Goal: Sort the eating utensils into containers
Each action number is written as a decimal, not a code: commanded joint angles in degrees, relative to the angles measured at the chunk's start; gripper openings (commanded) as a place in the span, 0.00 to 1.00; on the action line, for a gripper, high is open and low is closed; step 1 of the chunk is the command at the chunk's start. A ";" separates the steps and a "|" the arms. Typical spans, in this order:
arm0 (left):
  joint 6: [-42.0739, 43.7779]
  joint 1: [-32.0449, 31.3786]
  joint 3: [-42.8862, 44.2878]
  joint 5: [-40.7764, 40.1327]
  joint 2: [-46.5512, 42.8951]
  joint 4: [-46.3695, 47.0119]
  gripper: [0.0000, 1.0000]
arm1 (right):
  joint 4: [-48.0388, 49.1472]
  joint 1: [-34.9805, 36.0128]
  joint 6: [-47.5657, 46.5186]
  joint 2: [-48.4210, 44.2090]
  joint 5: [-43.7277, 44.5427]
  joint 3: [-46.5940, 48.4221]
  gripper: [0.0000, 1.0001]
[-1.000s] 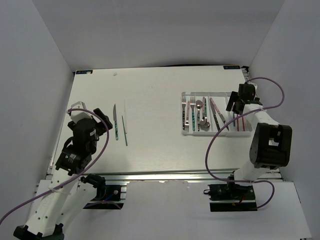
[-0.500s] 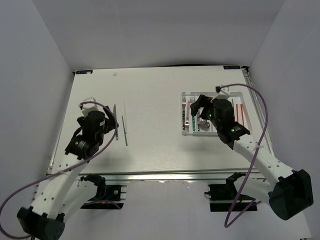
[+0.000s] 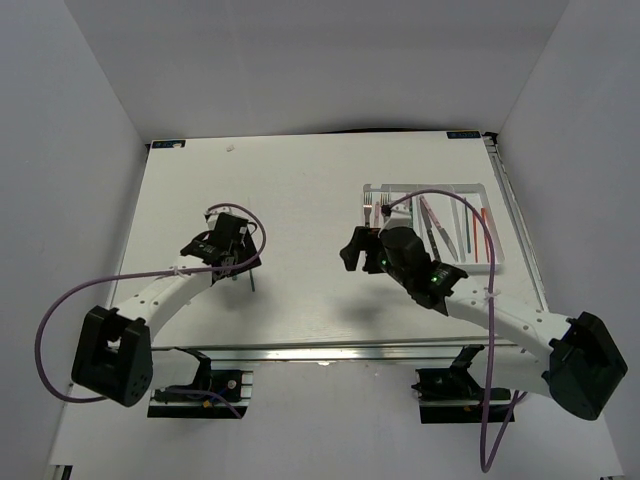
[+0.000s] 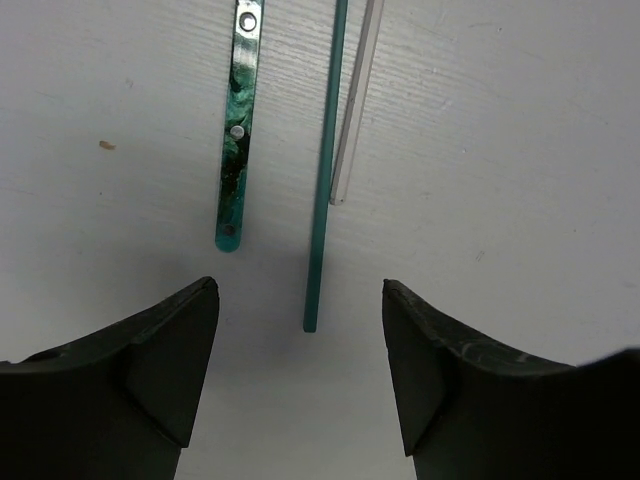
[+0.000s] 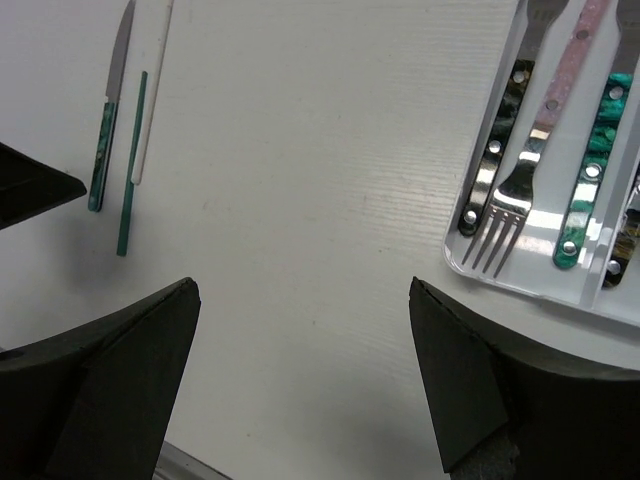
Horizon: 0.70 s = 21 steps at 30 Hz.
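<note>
Left wrist view: the left gripper (image 4: 298, 295) is spread wide and empty, one finger at lower left of the frame and one at lower right. The lower end of the green chopstick (image 4: 325, 150) lies between them, just below the line joining the tips, and the stick runs up to the top edge.

Risk: the teal-handled knife (image 4: 238, 130) lies just left of it and a pale chopstick (image 4: 355, 110) just right. All three sit within the finger span, so closing here may catch a neighbour or drag it aside. The chopstick is thin and flat on the table (image 4: 520, 150), so the pads may slip off.

The right gripper (image 5: 303, 290) is also wide and empty over bare table. The white tray (image 5: 600, 290) is at right of its frame and the three loose pieces at upper left, well apart.
</note>
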 commanded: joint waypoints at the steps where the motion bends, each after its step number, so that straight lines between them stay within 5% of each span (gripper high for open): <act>1: -1.78 -0.26 -1.09 1.74 2.03 4.10 0.75 | -0.90 0.70 0.05 -2.75 2.49 -2.78 0.89; 9: -1.35 -0.26 -1.71 2.19 9.41 5.69 0.56 | 0.51 0.79 0.84 -6.19 2.49 -7.45 0.89; 21: -0.64 -1.40 0.65 1.39 14.78 2.45 0.46 | 0.24 0.79 -0.04 -8.38 3.02 -9.29 0.89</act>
